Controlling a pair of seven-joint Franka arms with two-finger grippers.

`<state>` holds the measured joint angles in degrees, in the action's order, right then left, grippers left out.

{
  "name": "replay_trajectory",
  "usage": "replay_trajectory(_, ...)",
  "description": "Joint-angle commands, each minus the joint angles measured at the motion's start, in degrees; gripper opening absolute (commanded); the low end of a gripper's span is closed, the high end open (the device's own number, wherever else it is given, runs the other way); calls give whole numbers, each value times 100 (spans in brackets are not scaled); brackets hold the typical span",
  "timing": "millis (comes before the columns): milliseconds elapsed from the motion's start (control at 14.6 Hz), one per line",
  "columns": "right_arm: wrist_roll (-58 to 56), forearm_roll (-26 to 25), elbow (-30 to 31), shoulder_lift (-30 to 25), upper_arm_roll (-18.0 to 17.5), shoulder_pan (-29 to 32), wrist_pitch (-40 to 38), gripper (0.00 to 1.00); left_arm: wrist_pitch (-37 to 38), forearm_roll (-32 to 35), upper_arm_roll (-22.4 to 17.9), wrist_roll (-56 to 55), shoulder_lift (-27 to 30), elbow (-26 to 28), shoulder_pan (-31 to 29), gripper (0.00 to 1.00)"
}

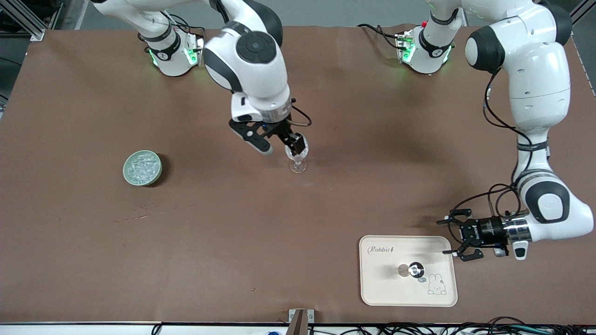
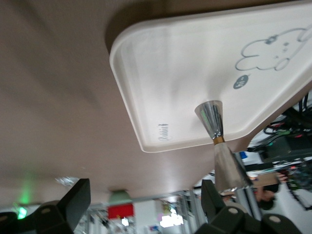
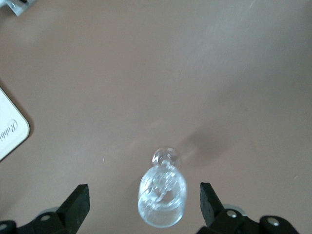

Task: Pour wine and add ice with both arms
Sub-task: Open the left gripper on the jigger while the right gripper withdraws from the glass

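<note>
A clear stemmed wine glass (image 1: pixel 298 156) stands upright mid-table. My right gripper (image 1: pixel 279 143) hangs just over it, open, with nothing between its fingers. In the right wrist view the glass (image 3: pixel 162 197) sits below and between the spread fingers of the right gripper (image 3: pixel 145 202), touching neither. Glittery shapes show in its bowl; whether they are ice I cannot tell. Ice (image 1: pixel 142 166) fills a green bowl (image 1: pixel 142 168) toward the right arm's end. My left gripper (image 1: pixel 444 237) is open and tilted beside a cream tray (image 1: pixel 386 288). No wine shows.
A shiny metal jigger (image 1: pixel 416 269) stands on the tray, nearer the front camera than the left gripper. In the left wrist view the jigger (image 2: pixel 217 131) rises from the tray (image 2: pixel 185 73) ahead of the open left gripper (image 2: pixel 145 200). The tray's corner (image 3: pixel 7 131) shows in the right wrist view.
</note>
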<state>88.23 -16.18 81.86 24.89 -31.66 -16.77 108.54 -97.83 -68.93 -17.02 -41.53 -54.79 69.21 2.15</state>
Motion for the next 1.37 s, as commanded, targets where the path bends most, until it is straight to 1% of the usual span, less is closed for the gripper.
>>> replay_trajectory(0, -944, -87, 155, -703, -43, 471, -516, 100, 124, 1027, -56, 688, 600, 146, 5, 100)
replay_trajectory(137, -1779, -87, 155, -1090, 62, 814, -964, 100, 176, 1896, -29, 918, 986, 154, 22, 100)
replay_trajectory(206, -2105, -69, 155, -1257, 228, 876, -1080, 100, 307, 2388, -3, 1267, 1197, 155, 66, 100)
replay_trajectory(274, -2378, -17, 155, -1398, 500, 877, -1098, 100, 352, 2959, 32, 1618, 1382, 155, 127, 100)
replay_trajectory(343, -2651, 36, 155, -1513, 746, 868, -1098, 100, 344, 3635, 198, 1813, 1618, 155, 215, 100)
replay_trajectory(411, -3019, 158, 155, -1592, 1010, 868, -1098, 100, 344, 4146, 391, 1841, 1786, 146, 207, 100)
replay_trajectory(480, -3414, 342, 155, -1689, 1291, 868, -1107, 100, 344, 4490, 567, 1859, 1962, 146, 172, 100)
replay_trajectory(549, -3862, 500, 164, -1837, 1572, 868, -1116, 100, 344, 4711, 699, 1955, 2129, 146, 163, 100)
replay_trajectory(686, -4610, 738, 164, -1988, 2073, 859, -1326, 100, 344, 5265, 997, 2611, 2402, 137, 163, 100)
replay_trajectory(754, -4900, 757, 173, -2093, 2293, 859, -1353, 100, 326, 5528, 1164, 2980, 2516, 137, 163, 100)
replay_trajectory(891, -5551, 774, 155, -2199, 2611, 877, -1563, 100, 230, 5820, 1236, 3256, 2666, 128, 163, 100)
replay_trajectory(960, -5910, 818, 155, -2295, 2786, 877, -1634, 100, -127, 5926, 1341, 3265, 2771, 137, 172, 100)
replay_trajectory(1029, -6297, 1071, 173, -2392, 3031, 877, -1704, 100, -270, 5944, 1481, 3274, 3007, 250, 137, 100)
replay_trajectory(1097, -6631, 1273, 173, -2436, 3277, 868, -1792, 100, -315, 6022, 1500, 3326, 3166, 338, 76, 100)
replay_trajectory(1166, -7044, 1354, 173, -2463, 3532, 868, -1827, 100, -272, 6232, 1526, 3362, 3272, 365, 84, 100)
replay_trajectory(1234, -7422, 1355, 164, -2463, 3709, 877, -1828, 100, -245, 6495, 1640, 3545, 3473, 496, 92, 100)
replay_trajectory(1303, -7756, 1355, 164, -2463, 3858, 903, -1828, 100, -254, 6681, 1763, 3738, 3771, 837, 75, 100)
